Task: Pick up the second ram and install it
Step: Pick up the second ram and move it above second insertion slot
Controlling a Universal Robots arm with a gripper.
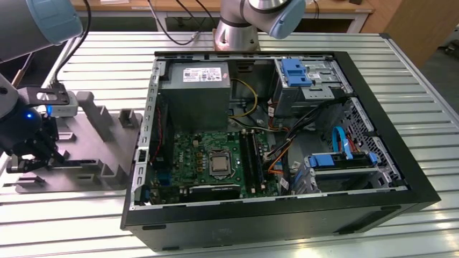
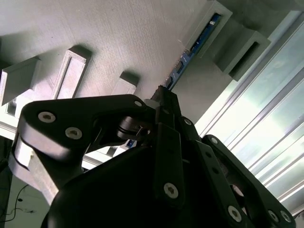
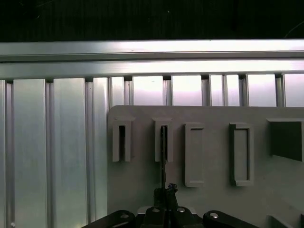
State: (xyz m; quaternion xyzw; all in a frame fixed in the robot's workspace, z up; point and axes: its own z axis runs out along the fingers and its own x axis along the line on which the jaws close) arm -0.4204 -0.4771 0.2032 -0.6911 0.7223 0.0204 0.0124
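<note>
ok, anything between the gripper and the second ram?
Nothing. In both wrist views the gripper sits right at the second ram, which stands in a slot of the grey fixture tray.

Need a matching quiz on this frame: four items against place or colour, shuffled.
Items:
1. ram
2. gripper
3. power supply
4. motherboard

Descriptions:
a. green, inside the case
b. grey box, inside the case
c. on edge in a slot of the tray
d. over the tray, at the ram's end

Pairs: 1-c, 2-d, 3-b, 4-a
</note>
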